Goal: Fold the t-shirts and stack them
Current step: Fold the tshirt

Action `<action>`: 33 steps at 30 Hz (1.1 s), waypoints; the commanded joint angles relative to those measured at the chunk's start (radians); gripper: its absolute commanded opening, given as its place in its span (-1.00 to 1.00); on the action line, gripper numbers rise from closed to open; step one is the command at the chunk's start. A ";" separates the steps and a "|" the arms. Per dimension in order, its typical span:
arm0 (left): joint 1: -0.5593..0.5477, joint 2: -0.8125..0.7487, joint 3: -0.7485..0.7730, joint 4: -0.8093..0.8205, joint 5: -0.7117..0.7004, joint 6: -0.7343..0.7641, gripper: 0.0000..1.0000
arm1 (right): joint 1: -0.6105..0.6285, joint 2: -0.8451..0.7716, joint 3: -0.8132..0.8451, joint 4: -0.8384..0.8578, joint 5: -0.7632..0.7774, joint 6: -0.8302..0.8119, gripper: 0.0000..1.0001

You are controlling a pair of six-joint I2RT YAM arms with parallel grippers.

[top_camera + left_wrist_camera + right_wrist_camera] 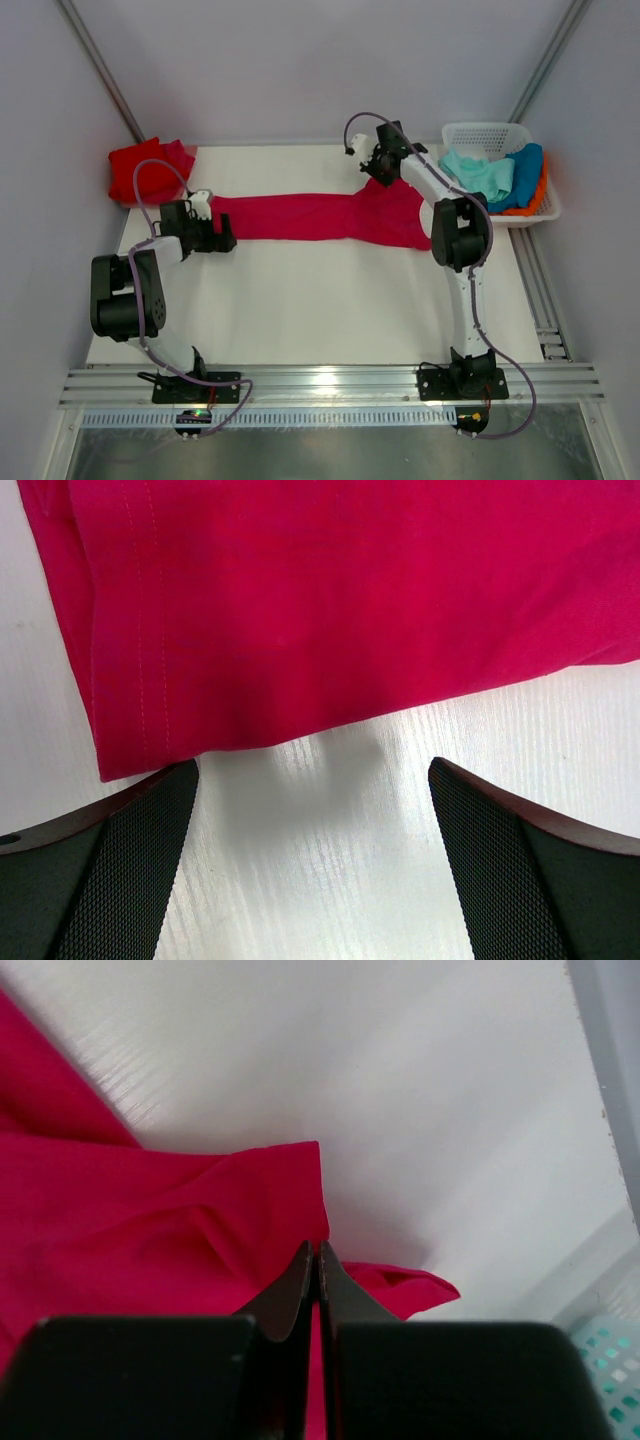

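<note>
A crimson-pink t-shirt (300,217) lies stretched in a long band across the table, left to right. My left gripper (222,238) sits low at its left end, open; in the left wrist view the hemmed edge of the crimson-pink t-shirt (350,600) lies just beyond the gripper (312,770), with bare table between the fingers. My right gripper (375,178) is at the shirt's far right corner, shut on the cloth (150,1220); red fabric shows between its closed fingertips (318,1250). A folded red t-shirt (135,170) rests at the back left.
A white lattice basket (485,128) stands at the back right, holding mint-green (480,172), blue (522,170) and orange (540,195) tees. Walls close the table at the back and sides. A metal rail runs along the near edge (330,385).
</note>
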 commanded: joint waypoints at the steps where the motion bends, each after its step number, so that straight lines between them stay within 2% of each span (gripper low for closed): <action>1: -0.003 0.008 0.033 -0.001 0.019 0.018 0.98 | 0.001 -0.178 -0.038 -0.023 -0.035 0.048 -0.94; 7: -0.004 0.008 0.033 -0.003 0.024 0.018 0.98 | 0.001 -0.281 -0.115 -0.033 -0.047 0.068 -0.94; 13: -0.003 0.010 0.033 -0.003 0.025 0.020 0.98 | 0.010 -0.316 -0.116 -0.194 -0.094 0.085 -0.94; 18: -0.004 0.011 0.038 -0.006 0.027 0.020 0.98 | 0.012 -0.387 -0.227 -0.241 -0.116 0.103 -0.94; 24: -0.004 0.014 0.041 -0.010 0.027 0.020 0.98 | 0.021 -0.443 -0.263 -0.412 -0.159 0.077 -0.94; 31: -0.004 0.025 0.052 -0.021 0.027 0.020 0.98 | 0.033 -0.496 -0.371 -0.503 -0.199 0.073 -0.94; 32: -0.003 0.028 0.055 -0.021 0.025 0.021 0.98 | 0.033 -0.494 -0.378 -0.508 -0.202 0.077 -0.69; 33: -0.004 0.030 0.055 -0.023 0.025 0.020 0.98 | 0.032 -0.490 -0.386 -0.512 -0.197 0.083 -0.36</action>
